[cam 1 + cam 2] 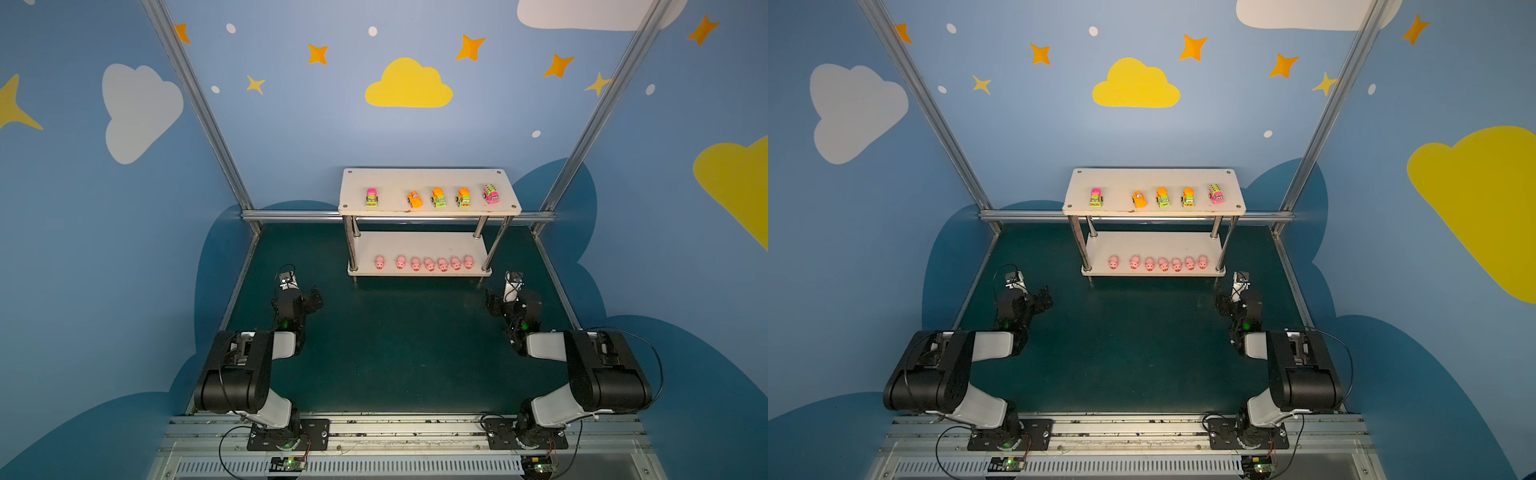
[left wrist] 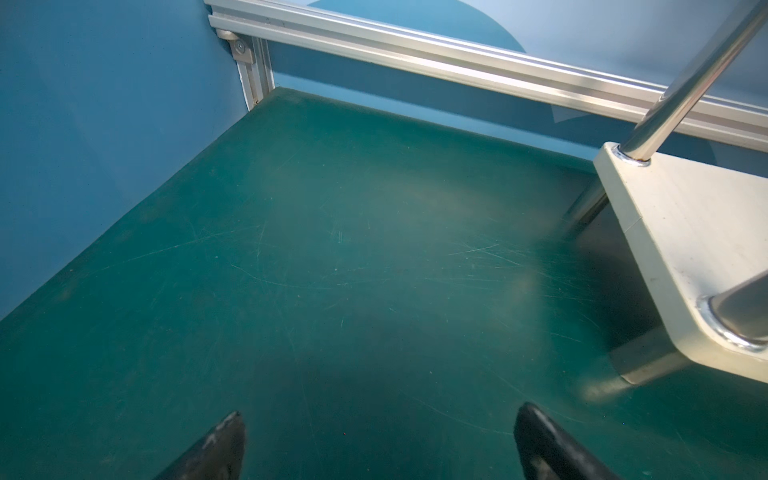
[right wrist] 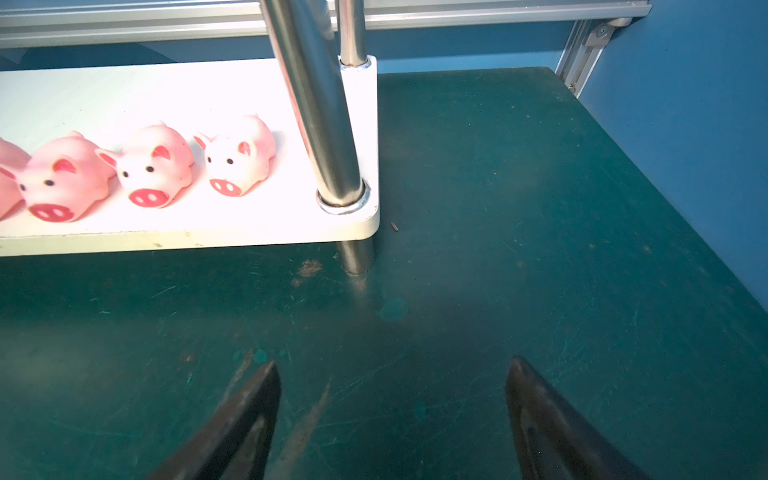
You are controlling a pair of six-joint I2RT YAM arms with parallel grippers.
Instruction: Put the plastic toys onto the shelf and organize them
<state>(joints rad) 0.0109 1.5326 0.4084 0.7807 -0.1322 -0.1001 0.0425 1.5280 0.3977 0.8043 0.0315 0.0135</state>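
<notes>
The shelf (image 1: 390,183) (image 1: 1117,183) stands at the back of the green mat in both top views. Several bright toy vehicles (image 1: 438,197) (image 1: 1163,197) sit in a row on its top board. Several pink pigs (image 1: 429,263) (image 1: 1163,263) line the front of the lower board; four of these pigs (image 3: 153,166) show in the right wrist view. My left gripper (image 1: 313,297) (image 2: 380,411) hangs open and empty over bare mat, left of the shelf's lower corner (image 2: 681,232). My right gripper (image 1: 492,303) (image 3: 394,361) is open and empty near the shelf's front right leg (image 3: 332,124).
Aluminium frame rails (image 1: 291,215) and slanted posts (image 1: 199,108) border the mat (image 1: 395,340) at the back and sides, with blue walls close behind. Both arm bases (image 1: 286,432) sit on the front rail. Chrome legs (image 2: 685,87) stand at the shelf corners.
</notes>
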